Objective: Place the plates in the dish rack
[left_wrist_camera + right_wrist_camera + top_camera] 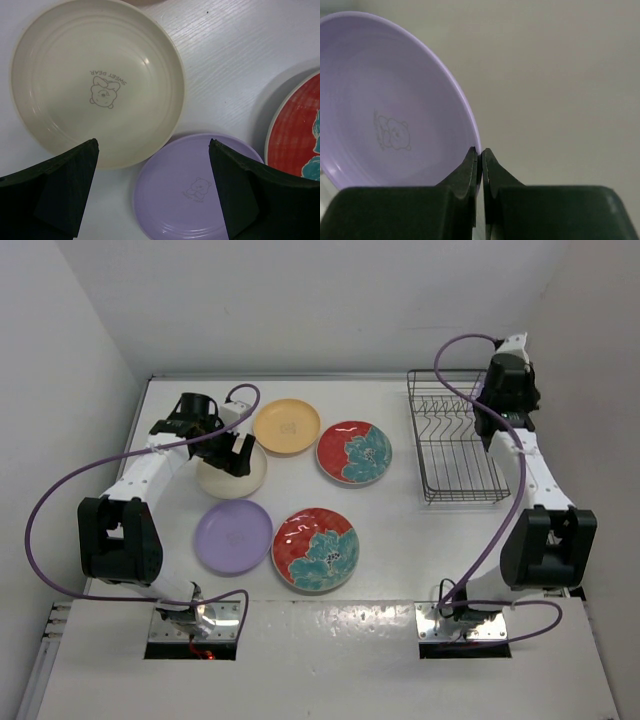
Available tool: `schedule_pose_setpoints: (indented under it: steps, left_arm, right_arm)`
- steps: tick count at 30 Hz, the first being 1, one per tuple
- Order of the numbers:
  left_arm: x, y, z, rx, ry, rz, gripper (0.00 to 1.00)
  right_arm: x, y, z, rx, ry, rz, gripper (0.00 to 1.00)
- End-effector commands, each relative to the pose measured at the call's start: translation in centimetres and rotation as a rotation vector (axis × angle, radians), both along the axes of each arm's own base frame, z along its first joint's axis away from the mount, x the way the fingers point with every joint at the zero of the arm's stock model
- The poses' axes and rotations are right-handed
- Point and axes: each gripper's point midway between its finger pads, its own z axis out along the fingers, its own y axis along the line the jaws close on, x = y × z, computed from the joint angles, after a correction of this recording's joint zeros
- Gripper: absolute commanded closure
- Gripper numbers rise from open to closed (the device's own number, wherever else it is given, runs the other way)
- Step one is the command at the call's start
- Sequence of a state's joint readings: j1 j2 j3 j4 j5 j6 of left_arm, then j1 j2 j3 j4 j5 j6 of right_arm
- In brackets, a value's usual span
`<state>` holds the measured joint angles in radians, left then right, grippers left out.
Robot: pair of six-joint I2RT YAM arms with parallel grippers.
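By the wire dish rack (458,440), right pincer (480,152) nipping smooth round lilac plate (395,100)

Plate colours and prints
Cream plate (95,80) and lilac plate (390,100), faint bear prints; red plates (354,452), teal flowers; orange-yellow plate (287,426).

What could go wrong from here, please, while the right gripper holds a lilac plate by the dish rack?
The right gripper pinches the held lilac plate by only a sliver of rim, so it may tilt or slip before it settles between the dish rack dividers.
The open left gripper hangs over the cream plate, close to the lilac plate on the table; a finger might nudge that neighbour.
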<state>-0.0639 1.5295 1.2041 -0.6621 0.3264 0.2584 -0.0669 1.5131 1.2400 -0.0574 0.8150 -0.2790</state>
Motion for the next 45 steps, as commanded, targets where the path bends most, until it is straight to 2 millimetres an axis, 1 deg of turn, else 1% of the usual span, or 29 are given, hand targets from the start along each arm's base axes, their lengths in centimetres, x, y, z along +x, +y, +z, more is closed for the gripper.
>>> schedule_pose_setpoints:
  steps: [1, 2, 4, 5, 6, 7, 8, 10, 11, 13, 15, 18, 19, 20, 21, 22, 24, 25, 26, 32, 34, 35, 38, 39, 42, 44, 45]
  left_arm:
    - [1.0, 0.0, 1.8, -0.012, -0.067, -0.012, 0.04]
    - [1.0, 0.0, 1.8, -0.012, -0.067, -0.012, 0.04]
    - [1.2, 0.1, 2.1, -0.005, -0.077, -0.006, 0.04]
    - [1.3, 0.1, 1.7, -0.004, -0.066, -0.006, 0.04]
    - [1.3, 0.1, 1.7, -0.004, -0.066, -0.006, 0.04]
    - [1.1, 0.1, 1.6, -0.004, -0.057, -0.006, 0.04]
    - [1.1, 0.3, 1.3, 0.005, -0.048, 0.000, 0.04]
    - [1.2, 0.6, 1.3, 0.006, -0.048, 0.009, 0.04]
    - [1.2, 0.6, 1.3, 0.006, -0.048, 0.009, 0.04]
    - [1.2, 0.6, 1.3, 0.006, -0.048, 0.009, 0.04]
    - [1.2, 1.0, 1.3, 0.006, -0.048, 0.018, 0.04]
    - [1.2, 1.0, 1.3, 0.006, -0.048, 0.018, 0.04]
    - [1.2, 1.0, 1.3, 0.006, -0.048, 0.018, 0.04]
    - [1.3, 1.3, 1.3, 0.006, -0.048, 0.027, 0.04]
    - [1.3, 1.3, 1.3, 0.006, -0.048, 0.027, 0.04]
    - [1.3, 1.3, 1.3, 0.006, -0.048, 0.027, 0.04]
    - [1.3, 1.3, 1.3, 0.006, -0.048, 0.027, 0.04]
    - [1.1, 1.3, 0.9, 0.007, -0.039, 0.027, 0.04]
    - [1.1, 1.3, 0.9, 0.007, -0.039, 0.027, 0.04]
    - [1.1, 1.3, 0.9, 0.007, -0.039, 0.027, 0.04]
    - [1.1, 1.3, 0.9, 0.007, -0.039, 0.027, 0.04]
    - [1.1, 1.3, 0.9, 0.007, -0.039, 0.027, 0.04]
    - [1.1, 1.3, 0.9, 0.007, -0.039, 0.027, 0.04]
    - [0.8, 1.3, 0.6, 0.007, -0.030, 0.027, 0.04]
    - [0.8, 1.3, 0.6, 0.007, -0.030, 0.027, 0.04]
    - [0.8, 1.3, 0.6, 0.007, -0.030, 0.027, 0.04]
    - [0.8, 1.3, 0.6, 0.007, -0.030, 0.027, 0.04]
  right_arm:
    - [0.0, -2.4, 10.2, -0.283, -0.183, -0.124, 1.00]
    - [0.9, -2.6, 9.5, -0.333, -0.115, -0.121, 1.00]
    - [1.7, -2.7, 11.5, -0.399, -0.174, -0.147, 1.00]
    - [2.4, -2.7, 11.0, -0.431, -0.139, -0.149, 1.00]
    - [2.9, -2.6, 11.5, -0.446, -0.184, -0.157, 1.00]
    - [3.2, -2.6, 11.4, -0.470, -0.155, -0.153, 1.00]
    - [3.8, -2.5, 10.7, -0.474, -0.143, -0.144, 1.00]
    - [4.5, -2.1, 9.9, -0.467, -0.133, -0.128, 1.00]
    - [4.8, -1.5, 9.6, -0.465, -0.129, -0.118, 1.00]
    - [5.2, -1.4, 8.3, -0.462, -0.096, -0.114, 1.00]
    - [5.6, -0.7, 7.3, -0.454, -0.085, -0.097, 1.00]
    - [5.6, -0.5, 6.1, -0.435, -0.083, -0.093, 1.00]
    - [6.1, 0.9, 5.7, -0.425, -0.086, -0.072, 1.00]
    - [6.2, 1.0, 5.3, -0.423, -0.077, -0.069, 1.00]
    - [6.2, 1.2, 5.4, -0.420, -0.086, -0.069, 1.00]
    - [6.5, 1.6, 4.6, -0.419, -0.070, -0.062, 1.00]
    - [6.5, 1.6, 4.1, -0.414, -0.061, -0.067, 1.00]
    - [6.6, 1.7, 3.3, -0.412, -0.044, -0.069, 1.00]
    - [6.5, 1.7, 2.9, -0.410, -0.039, -0.074, 1.00]
    - [6.0, 1.4, -0.6, -0.394, 0.022, -0.097, 1.00]
    - [5.7, 1.1, -0.9, -0.391, 0.028, -0.119, 1.00]
    - [5.8, 0.8, -1.3, -0.392, 0.040, -0.129, 1.00]
    - [5.6, 0.7, -0.9, -0.389, 0.032, -0.145, 1.00]
    - [5.8, 0.8, -1.1, -0.389, 0.032, -0.137, 1.00]
    - [6.0, 1.2, -1.3, -0.385, 0.037, -0.118, 1.00]
    - [6.1, 1.6, -2.1, -0.378, 0.060, -0.103, 1.00]
    - [6.3, 2.2, -2.6, -0.377, 0.072, -0.087, 1.00]
